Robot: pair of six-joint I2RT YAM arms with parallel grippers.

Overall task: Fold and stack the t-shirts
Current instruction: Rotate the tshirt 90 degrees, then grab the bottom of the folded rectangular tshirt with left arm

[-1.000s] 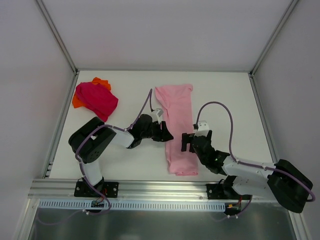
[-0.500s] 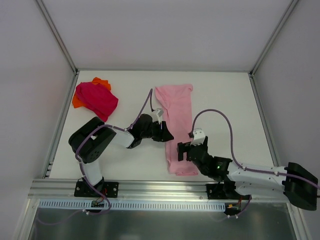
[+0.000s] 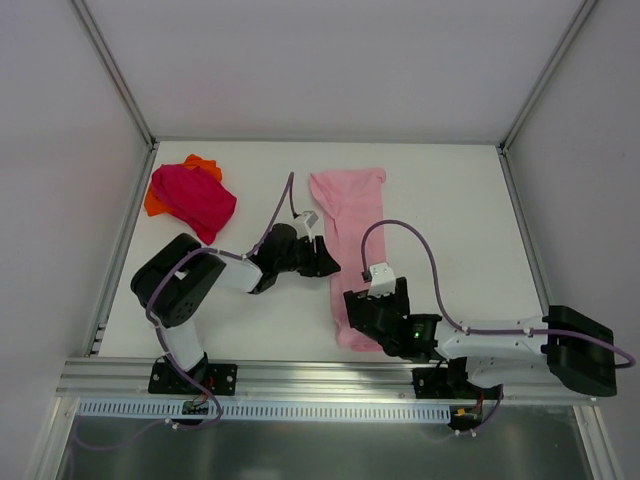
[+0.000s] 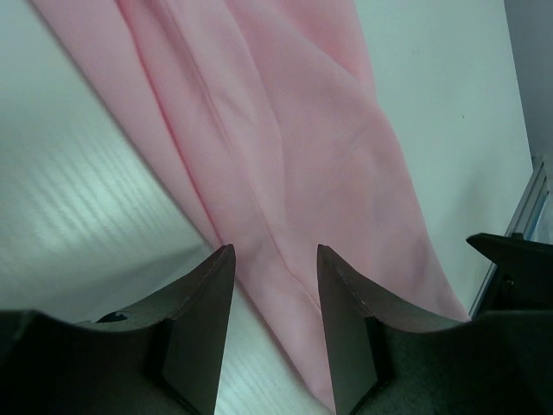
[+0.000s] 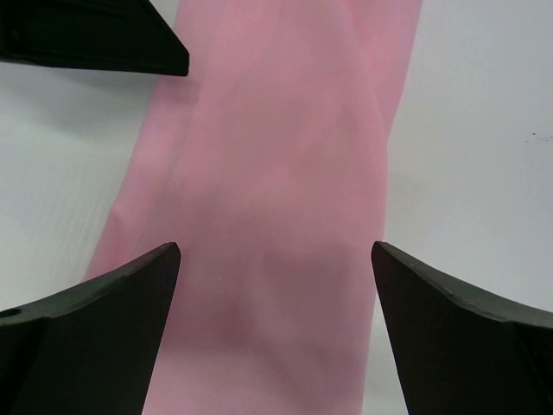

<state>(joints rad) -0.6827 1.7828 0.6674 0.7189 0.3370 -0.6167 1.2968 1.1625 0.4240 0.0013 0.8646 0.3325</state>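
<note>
The light pink t-shirt (image 3: 350, 215) lies folded into a long narrow strip down the middle of the table. My left gripper (image 3: 326, 266) is open at the strip's left edge; in the left wrist view (image 4: 272, 259) the pink cloth (image 4: 285, 147) runs between its fingertips, not gripped. My right gripper (image 3: 354, 312) is wide open low over the near end of the strip; its wrist view (image 5: 275, 259) shows pink cloth (image 5: 285, 156) filling the gap. The magenta t-shirt (image 3: 195, 197) lies crumpled on the orange t-shirt (image 3: 153, 204) at the back left.
The left gripper's finger (image 5: 104, 39) shows at the top left of the right wrist view. White walls and metal frame posts (image 3: 115, 75) bound the table. A metal rail (image 3: 300, 375) runs along the near edge.
My right arm has swung left and nearer, from beside the strip's right edge to over its near end. My left gripper has drawn back slightly to the left.
</note>
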